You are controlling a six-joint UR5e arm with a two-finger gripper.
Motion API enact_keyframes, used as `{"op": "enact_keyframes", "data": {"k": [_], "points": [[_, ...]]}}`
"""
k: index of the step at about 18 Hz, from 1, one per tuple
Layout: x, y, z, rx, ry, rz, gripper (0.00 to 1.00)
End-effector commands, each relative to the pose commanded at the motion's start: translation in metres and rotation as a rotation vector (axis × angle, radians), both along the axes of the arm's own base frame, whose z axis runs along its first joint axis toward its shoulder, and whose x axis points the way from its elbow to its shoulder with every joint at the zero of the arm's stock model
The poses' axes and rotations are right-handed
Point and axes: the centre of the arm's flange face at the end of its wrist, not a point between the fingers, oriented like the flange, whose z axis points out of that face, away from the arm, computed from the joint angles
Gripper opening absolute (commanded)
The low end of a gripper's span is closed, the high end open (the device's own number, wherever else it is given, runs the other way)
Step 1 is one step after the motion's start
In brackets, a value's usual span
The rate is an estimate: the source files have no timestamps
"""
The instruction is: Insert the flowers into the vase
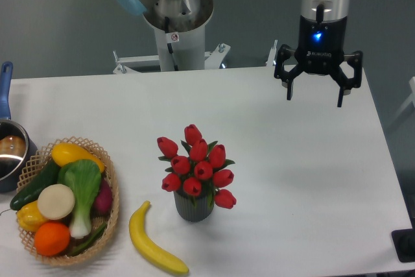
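Flowers (197, 165) in vase (193, 205), pincer (314, 93) well apart

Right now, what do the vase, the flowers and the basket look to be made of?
Vase: dark grey, matte, ribbed; plastic or ceramic, can't tell which. Flowers: uniform red buds with a slight sheen, probably artificial plastic or fabric. Basket: tan open weave, likely wicker or rattan.
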Motion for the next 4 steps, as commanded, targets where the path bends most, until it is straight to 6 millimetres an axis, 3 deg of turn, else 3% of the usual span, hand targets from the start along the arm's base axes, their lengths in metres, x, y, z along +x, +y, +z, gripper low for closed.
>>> {"op": "enact_keyframes", "data": {"k": [1,4], "points": [[-0.001,0.005,0.012,0.004,0.024,-0.014,1.00],[-0.001,0.016,0.012,0.002,0.032,-0.038,1.00]]}}
